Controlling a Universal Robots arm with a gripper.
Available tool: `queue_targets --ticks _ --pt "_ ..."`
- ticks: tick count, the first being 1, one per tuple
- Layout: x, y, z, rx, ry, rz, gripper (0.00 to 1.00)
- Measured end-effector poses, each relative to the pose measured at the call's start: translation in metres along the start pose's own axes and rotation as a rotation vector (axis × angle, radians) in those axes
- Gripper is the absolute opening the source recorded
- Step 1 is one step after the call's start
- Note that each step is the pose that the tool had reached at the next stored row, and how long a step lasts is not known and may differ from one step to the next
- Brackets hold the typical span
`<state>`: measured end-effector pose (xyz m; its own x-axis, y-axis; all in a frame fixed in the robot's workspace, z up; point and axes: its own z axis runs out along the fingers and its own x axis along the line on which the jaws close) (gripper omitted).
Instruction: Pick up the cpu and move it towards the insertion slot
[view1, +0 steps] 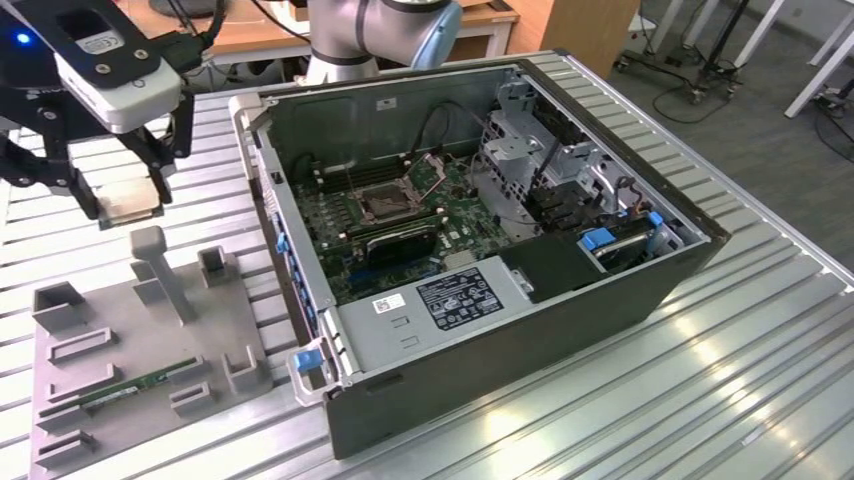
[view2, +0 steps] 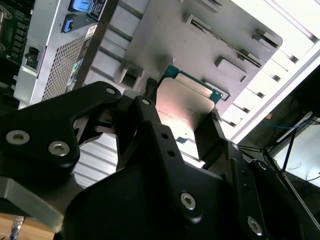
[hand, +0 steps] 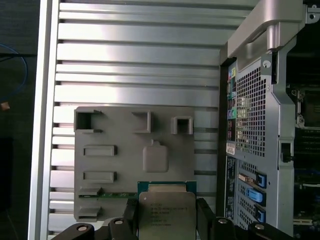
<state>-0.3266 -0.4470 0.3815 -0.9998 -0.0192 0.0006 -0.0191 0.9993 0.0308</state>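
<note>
Cpu (hand: 166, 216) is clamped between the black fingers of the pincer (view1: 130, 205), held in the air above the grey fixture plate (view1: 134, 340) on the ribbed desk (view1: 694, 380). Well apart, toward the exterior view's right, the insertion slot (view1: 387, 200) is seen inside the open computer case (view1: 534, 300).

High exterior view over my computer case (view1: 507, 270); both wrist views close above the grey fixture plate (hand: 125, 145), shared.
</note>
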Motion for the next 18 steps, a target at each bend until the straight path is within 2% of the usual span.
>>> queue_targets --ticks 18 --pt "-0.0464 -0.0009 -0.0001 -0.0007 0.0 0.0 0.55"
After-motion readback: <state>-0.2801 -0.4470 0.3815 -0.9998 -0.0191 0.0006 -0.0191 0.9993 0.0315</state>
